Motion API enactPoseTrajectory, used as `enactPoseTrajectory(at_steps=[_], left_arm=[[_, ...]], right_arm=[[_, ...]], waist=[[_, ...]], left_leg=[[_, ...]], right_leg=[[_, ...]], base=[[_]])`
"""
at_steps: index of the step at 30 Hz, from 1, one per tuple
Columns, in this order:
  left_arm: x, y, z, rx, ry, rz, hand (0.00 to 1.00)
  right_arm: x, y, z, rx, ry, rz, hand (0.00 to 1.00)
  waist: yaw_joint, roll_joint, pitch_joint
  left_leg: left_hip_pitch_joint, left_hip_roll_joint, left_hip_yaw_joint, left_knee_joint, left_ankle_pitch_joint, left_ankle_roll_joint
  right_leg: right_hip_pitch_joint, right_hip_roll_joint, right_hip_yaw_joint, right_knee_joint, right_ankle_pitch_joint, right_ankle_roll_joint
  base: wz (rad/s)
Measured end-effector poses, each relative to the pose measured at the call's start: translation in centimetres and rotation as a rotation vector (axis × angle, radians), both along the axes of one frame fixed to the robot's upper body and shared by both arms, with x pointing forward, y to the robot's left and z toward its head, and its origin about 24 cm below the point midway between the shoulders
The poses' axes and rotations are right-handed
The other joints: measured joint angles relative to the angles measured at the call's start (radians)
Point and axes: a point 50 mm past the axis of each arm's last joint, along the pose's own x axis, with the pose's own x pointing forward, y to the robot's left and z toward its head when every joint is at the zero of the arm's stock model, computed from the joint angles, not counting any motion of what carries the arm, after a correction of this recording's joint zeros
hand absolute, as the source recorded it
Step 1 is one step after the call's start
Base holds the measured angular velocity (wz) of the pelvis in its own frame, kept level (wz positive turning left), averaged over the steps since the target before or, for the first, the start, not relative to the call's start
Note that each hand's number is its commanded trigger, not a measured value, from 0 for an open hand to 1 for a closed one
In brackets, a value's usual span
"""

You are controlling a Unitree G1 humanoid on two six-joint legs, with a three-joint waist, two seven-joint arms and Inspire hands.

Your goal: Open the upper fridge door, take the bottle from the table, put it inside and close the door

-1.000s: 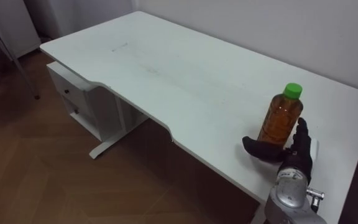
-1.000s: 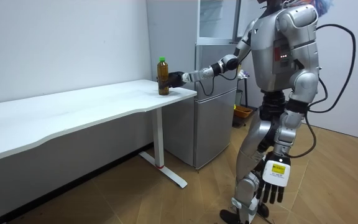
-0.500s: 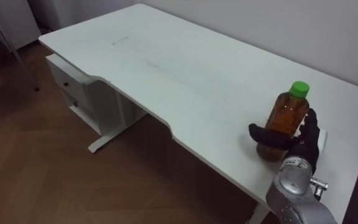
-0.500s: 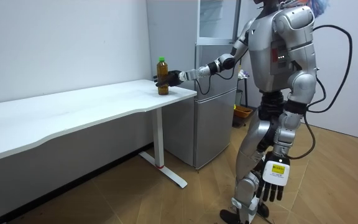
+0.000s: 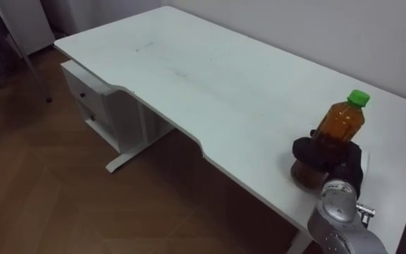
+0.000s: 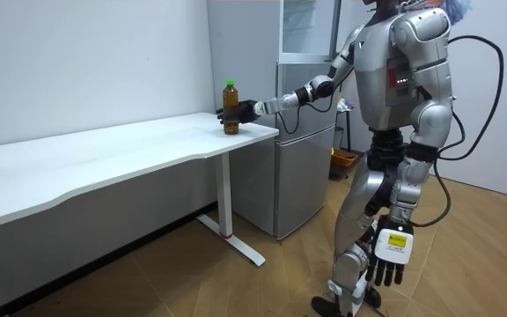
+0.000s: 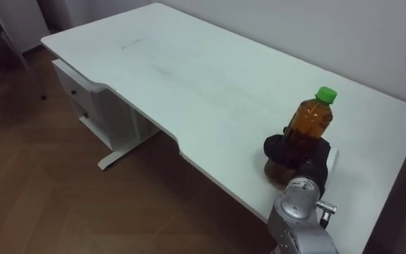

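Under the left end of the white desk (image 5: 210, 77) sat a drawer unit (image 5: 94, 102). Near the desk's right end the amber bottle (image 5: 333, 130) with its green cap stood on the desktop. The right hand (image 5: 323, 156), open beside it a second earlier, had wrapped thumb and fingers round its lower half. The grasp looked made. Lifting it and carrying it to the fridge (image 6: 302, 132) past the desk's end remained. The left hand (image 6: 387, 262) hung slack-fingered, well away from the desk.
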Motion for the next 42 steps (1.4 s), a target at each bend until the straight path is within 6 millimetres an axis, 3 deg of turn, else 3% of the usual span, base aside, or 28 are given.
enactPoseTrajectory(at_steps=[7,13,17,21,28,29,30,36,42], left_arm=[[-0.1,0.6,0.1,0.013,-0.021,0.041,0.00],[-1.6,1.1,0.2,0.031,-0.016,0.075,0.00],[-2.8,1.6,0.1,0.046,0.013,0.092,0.00],[-3.8,2.6,0.2,0.070,0.031,0.141,0.00],[-3.8,3.4,0.4,0.091,0.027,0.177,0.00],[-4.0,3.5,0.4,0.093,0.035,0.183,0.00],[-4.0,3.4,0.4,0.092,0.043,0.188,0.00],[-3.9,3.7,0.5,0.094,0.036,0.223,0.00],[-3.5,3.8,0.5,0.092,0.025,0.238,0.00]], right_arm=[[-0.1,-0.1,-0.7,0.055,0.015,0.055,1.00],[0.1,-0.3,-0.5,0.110,0.008,0.113,1.00],[0.2,0.5,2.0,0.084,-0.096,0.217,1.00],[-0.6,1.7,4.0,0.042,-0.214,0.332,1.00],[-1.1,2.7,6.4,-0.076,-0.309,0.437,1.00],[-1.2,2.9,6.8,-0.083,-0.319,0.454,1.00],[-1.4,3.0,7.3,-0.094,-0.332,0.472,1.00],[-2.4,4.0,10.2,-0.268,-0.430,0.545,1.00],[-3.3,4.5,12.0,-0.318,-0.496,0.599,1.00]], waist=[[-0.003,-0.003,-0.0021],[-0.014,-0.012,-0.0133],[-0.055,-0.012,-0.0158],[-0.092,-0.002,-0.0322],[-0.123,0.008,-0.0389],[-0.136,0.008,-0.0488],[-0.142,0.011,-0.0531],[-0.182,0.014,-0.0555],[-0.217,0.022,-0.0528]], left_leg=[[0.016,0.000,-0.001,-0.002,0.000,0.000],[0.058,0.003,0.005,-0.016,0.000,0.001],[0.095,0.005,0.020,-0.028,-0.001,0.002],[0.141,0.013,0.043,-0.038,-0.007,0.008],[0.219,0.030,0.096,-0.062,-0.016,0.011],[0.224,0.032,0.107,-0.062,-0.017,0.011],[0.234,0.035,0.119,-0.065,-0.019,0.013],[0.281,0.043,0.149,-0.085,-0.025,0.013],[0.308,0.052,0.172,-0.082,-0.043,0.012]], right_leg=[[0.014,0.004,0.020,-0.002,0.000,0.000],[0.058,0.005,0.024,-0.028,0.007,0.002],[0.090,0.007,0.033,-0.039,0.009,0.004],[0.133,0.023,0.070,-0.071,0.024,0.008],[0.182,0.025,0.134,-0.078,0.029,0.006],[0.184,0.027,0.141,-0.087,0.029,0.007],[0.184,0.027,0.153,-0.086,0.029,0.007],[0.220,0.037,0.181,-0.089,0.032,0.007],[0.246,0.039,0.193,-0.104,0.035,0.006]], base=[[0.00],[-0.02],[-0.06],[-0.19],[-0.27],[-0.19],[-0.22],[-0.17],[-0.13]])
